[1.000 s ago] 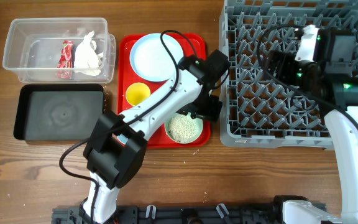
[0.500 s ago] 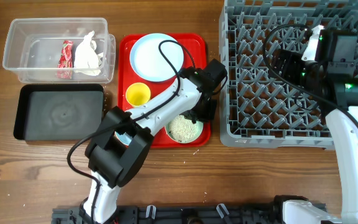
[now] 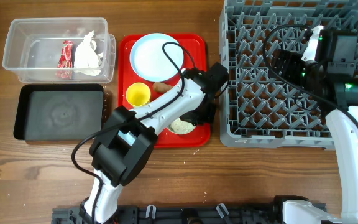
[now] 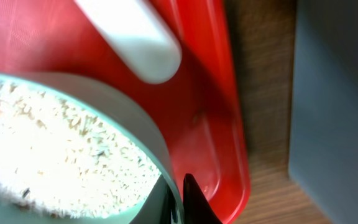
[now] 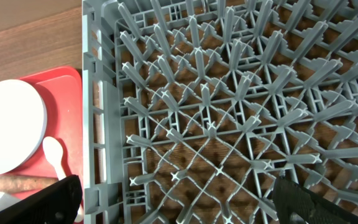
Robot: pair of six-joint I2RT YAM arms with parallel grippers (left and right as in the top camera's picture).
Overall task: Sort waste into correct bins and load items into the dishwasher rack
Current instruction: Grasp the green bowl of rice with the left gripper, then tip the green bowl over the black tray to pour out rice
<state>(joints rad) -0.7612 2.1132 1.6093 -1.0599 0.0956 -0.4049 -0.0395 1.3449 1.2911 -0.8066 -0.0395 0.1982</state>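
Rice bowl (image 3: 179, 127): on the red tray (image 3: 194, 42), near its rack-side edge, full of rice (image 4: 48, 149). Mostly hidden from overhead.
Change: my left gripper (image 3: 201, 113) has dropped from beside the bowl onto it. One dark finger (image 4: 192, 200) now sits just outside the rim.
Left fingers: closed on the rim.
Meaning: I read this as a rim grasp. The rice has to be tipped out before the bowl goes to the rack (image 3: 278, 138).
Also uncovered: stick (image 3: 161, 87), between plate (image 3: 154, 56) and cup (image 3: 137, 94).
Spoon (image 4: 132, 37): on the tray, just beside the bowl.
Right gripper (image 3: 283, 62): over the rack, fingers spread wide, empty, hardly moved.
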